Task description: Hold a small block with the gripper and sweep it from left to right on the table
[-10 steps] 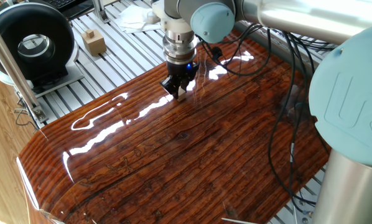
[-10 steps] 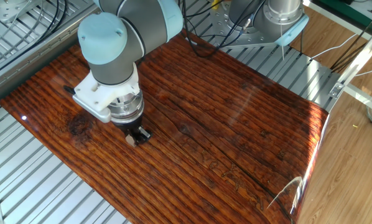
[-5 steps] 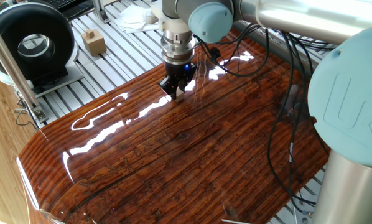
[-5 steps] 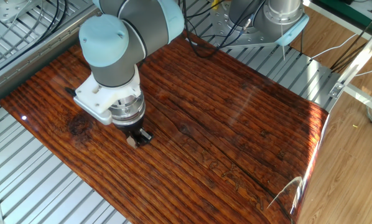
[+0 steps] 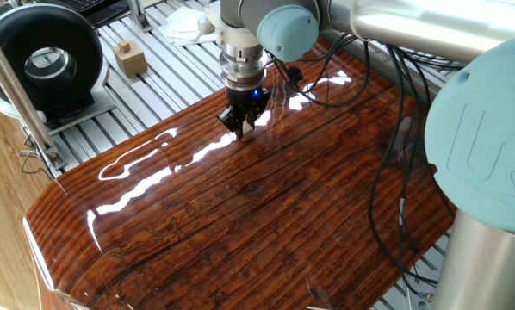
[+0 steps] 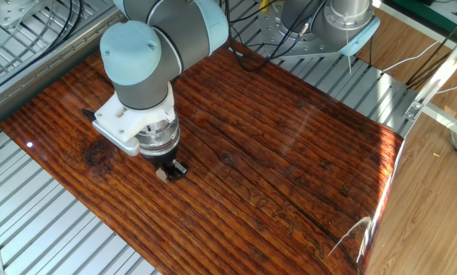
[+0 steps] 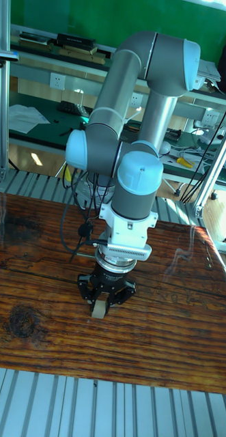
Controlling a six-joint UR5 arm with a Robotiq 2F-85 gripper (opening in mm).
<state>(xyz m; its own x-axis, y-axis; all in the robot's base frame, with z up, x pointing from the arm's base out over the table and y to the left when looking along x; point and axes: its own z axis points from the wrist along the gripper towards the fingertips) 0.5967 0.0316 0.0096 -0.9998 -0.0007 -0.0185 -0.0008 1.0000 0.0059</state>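
We are watching the gripper (image 7: 102, 301) pinching the small block (image 7: 99, 311) between its fingertips, low against the glossy surface (image 6: 290, 160) near one edge. It is looking light, stiff and smooth-faced, so we are judging a squeeze on opposite flat sides right, though we cannot quite tell whether it is touching the board.

You get bright, sharp pictures; white glare streaks lie across the glossy table (image 5: 137, 164), and shadows stay soft.
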